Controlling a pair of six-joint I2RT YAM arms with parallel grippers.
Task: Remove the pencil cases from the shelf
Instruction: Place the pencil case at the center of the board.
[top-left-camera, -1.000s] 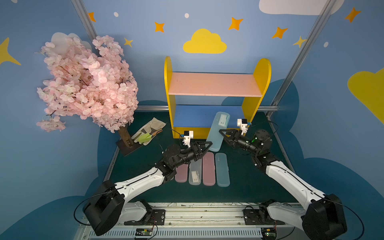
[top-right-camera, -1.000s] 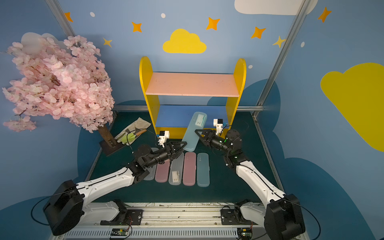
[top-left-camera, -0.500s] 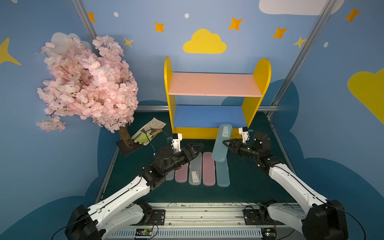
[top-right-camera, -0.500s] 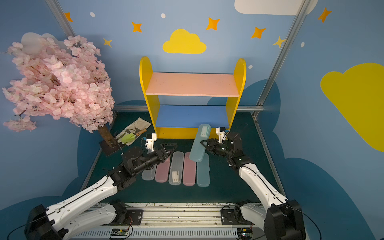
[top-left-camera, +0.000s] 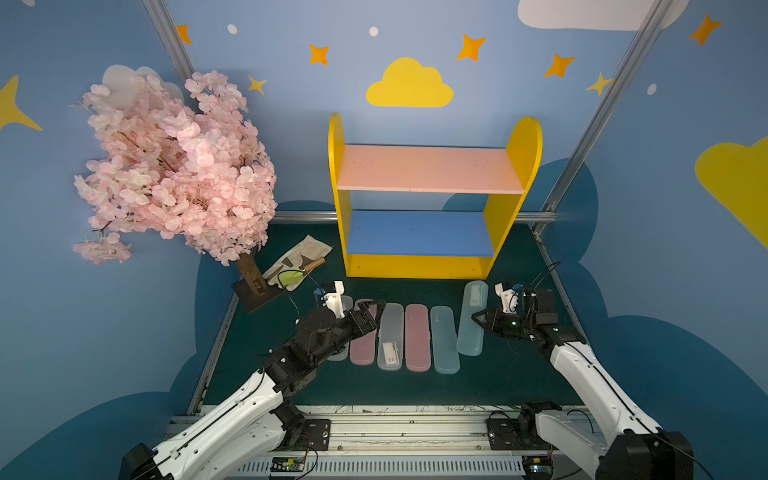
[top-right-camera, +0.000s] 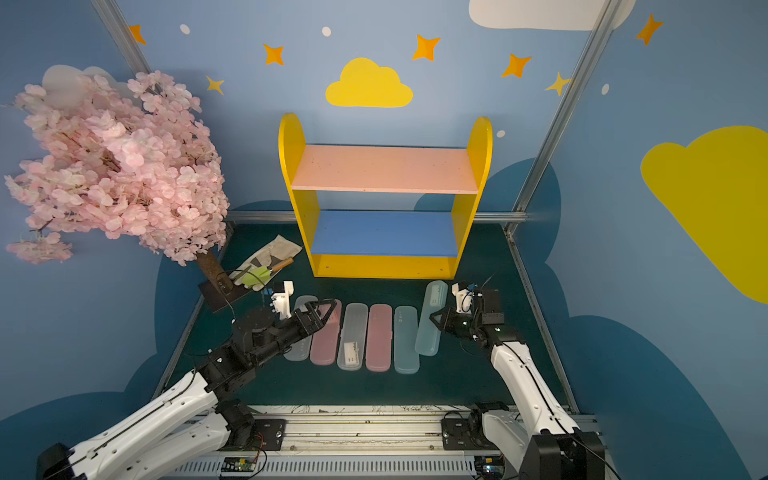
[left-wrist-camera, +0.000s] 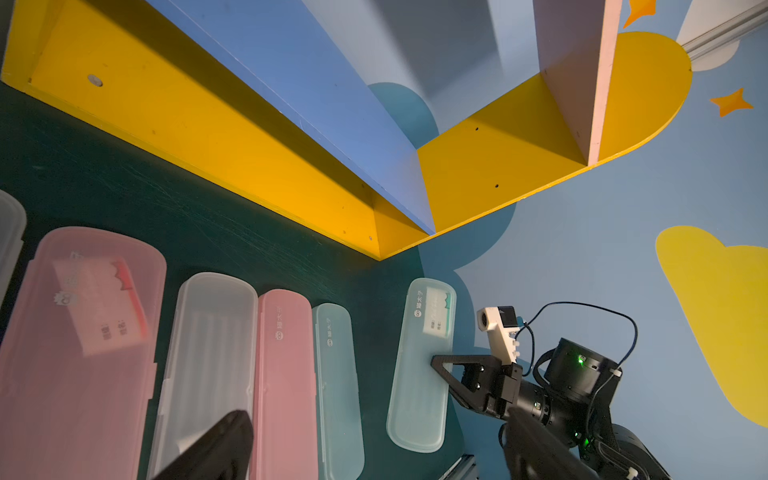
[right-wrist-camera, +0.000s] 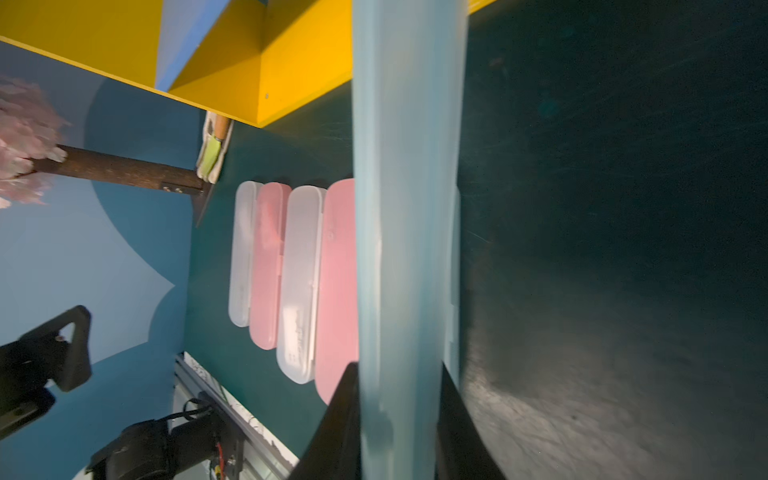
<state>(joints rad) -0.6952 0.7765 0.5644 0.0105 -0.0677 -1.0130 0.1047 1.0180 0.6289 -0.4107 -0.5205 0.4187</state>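
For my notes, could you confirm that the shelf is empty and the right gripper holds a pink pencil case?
Not quite: the right wrist view shows the right gripper holding a pale teal pencil case, not pink. The shelf is indeed empty.

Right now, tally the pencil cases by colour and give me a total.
Frosted clear-white slim plastic pencil cases: 2
Frosted pink slim plastic pencil cases: 2
Frosted pale teal slim plastic pencil cases: 2
Total: 6

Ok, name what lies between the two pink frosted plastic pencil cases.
A clear-white frosted plastic pencil case with a white label, flat on the green mat, in both top views.
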